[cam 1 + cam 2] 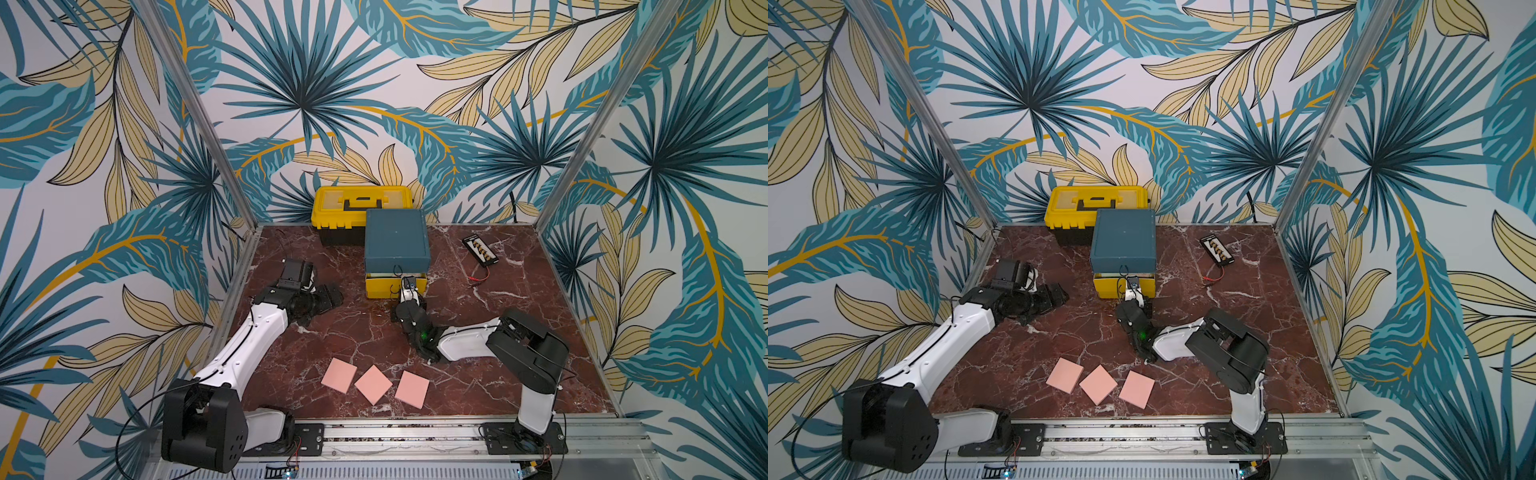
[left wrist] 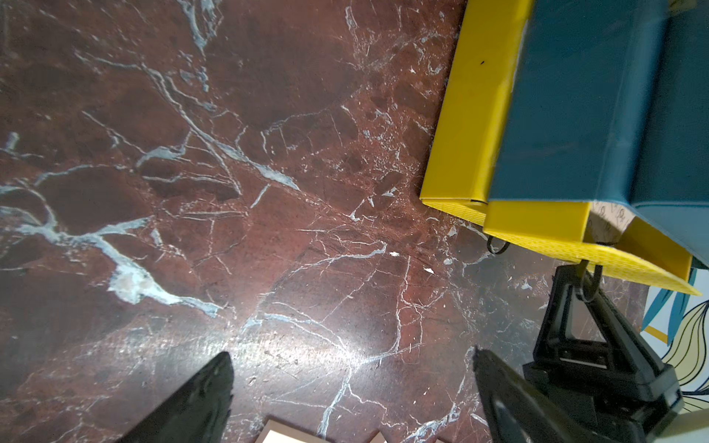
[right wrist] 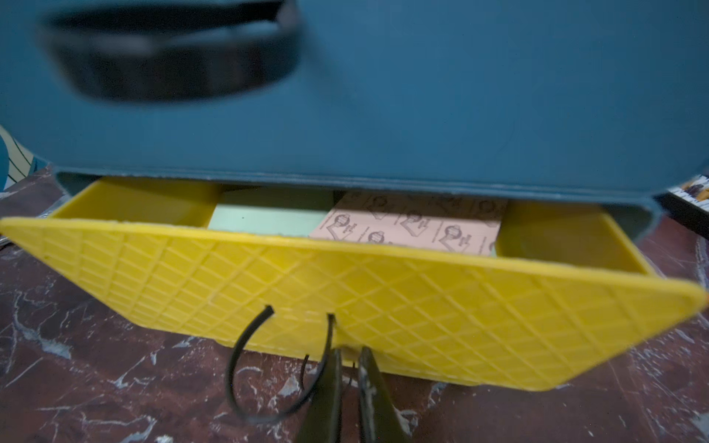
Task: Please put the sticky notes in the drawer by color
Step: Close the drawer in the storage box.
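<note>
Three salmon pink sticky notes (image 1: 339, 375) (image 1: 373, 384) (image 1: 412, 389) lie in a row near the table's front edge, seen in both top views (image 1: 1098, 384). The teal drawer cabinet (image 1: 397, 241) (image 1: 1124, 239) stands at the back. Its middle yellow drawer (image 3: 383, 307) is a little way out. A light green note (image 3: 264, 220) and a pinkish printed sheet (image 3: 414, 226) lie inside. My right gripper (image 3: 349, 351) (image 1: 409, 284) is shut, with its tips at that drawer's front. The black loop pull (image 3: 245, 368) hangs beside it. My left gripper (image 2: 351, 354) (image 1: 328, 297) is open and empty, left of the cabinet.
A yellow toolbox (image 1: 363, 208) with a black handle stands behind the cabinet. A black connector board (image 1: 481, 249) with red wires lies at the back right. Metal frame posts (image 1: 582, 137) stand at the table's back corners.
</note>
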